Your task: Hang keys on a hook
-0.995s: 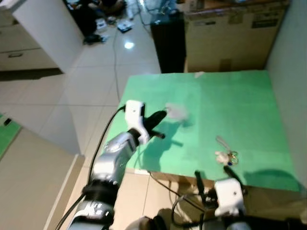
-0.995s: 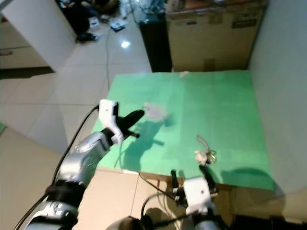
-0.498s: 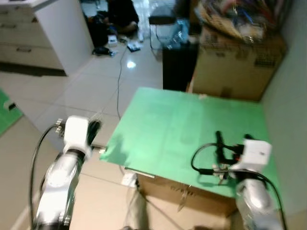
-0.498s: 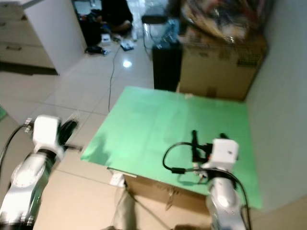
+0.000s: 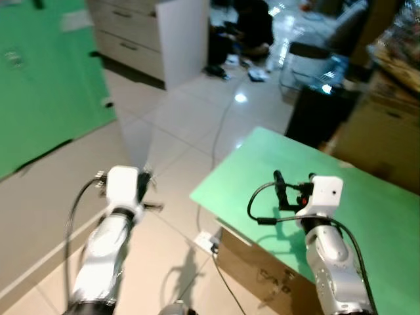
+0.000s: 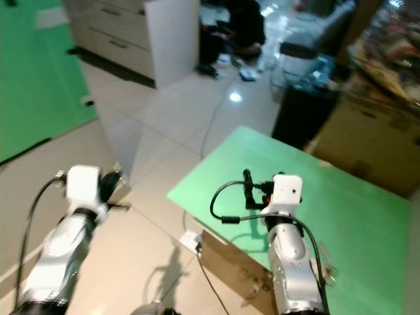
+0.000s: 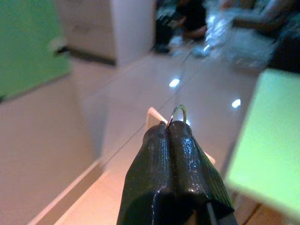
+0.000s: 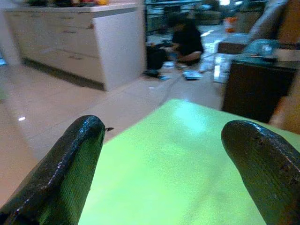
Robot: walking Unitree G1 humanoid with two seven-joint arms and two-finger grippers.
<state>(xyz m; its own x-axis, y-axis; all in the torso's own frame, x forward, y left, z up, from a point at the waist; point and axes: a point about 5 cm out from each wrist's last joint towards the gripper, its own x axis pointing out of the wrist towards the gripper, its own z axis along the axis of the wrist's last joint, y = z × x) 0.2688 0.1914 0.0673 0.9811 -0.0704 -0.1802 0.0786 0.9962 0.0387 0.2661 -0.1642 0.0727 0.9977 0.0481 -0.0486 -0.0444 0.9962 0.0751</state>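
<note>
- Left gripper (image 7: 176, 129) raised over the tiled floor (image 5: 177, 131), off the near-left edge of the green tabletop (image 5: 367, 216); fingers pressed together on a small metal key ring (image 7: 178, 112), with its loop poking out past the tips.
- Pale tag on the keys showing on both sides behind the closed fingers; cannot tell more of them.
- Right gripper (image 8: 164, 154) held above the green tabletop near its left corner, fingers spread wide with nothing between them; black cable looping from its white wrist housing (image 5: 325, 195).
- Tabletop resting on a cardboard box (image 5: 262, 275), brown side showing under the near edge; a cord trailing from it to a white plug (image 5: 207, 241) on the floor.
- Beyond the table's far edge, a black cabinet (image 5: 318, 115) and a large brown carton (image 5: 380, 141).
- White drawer units (image 5: 141, 39) and a white panel (image 5: 187, 36) across the room.
- A person in dark clothes (image 5: 252, 29) sitting on the floor among scattered items.
- Green board (image 5: 46, 85) standing at the far left.
- Glossy pale tiles with light spots reflected.
</note>
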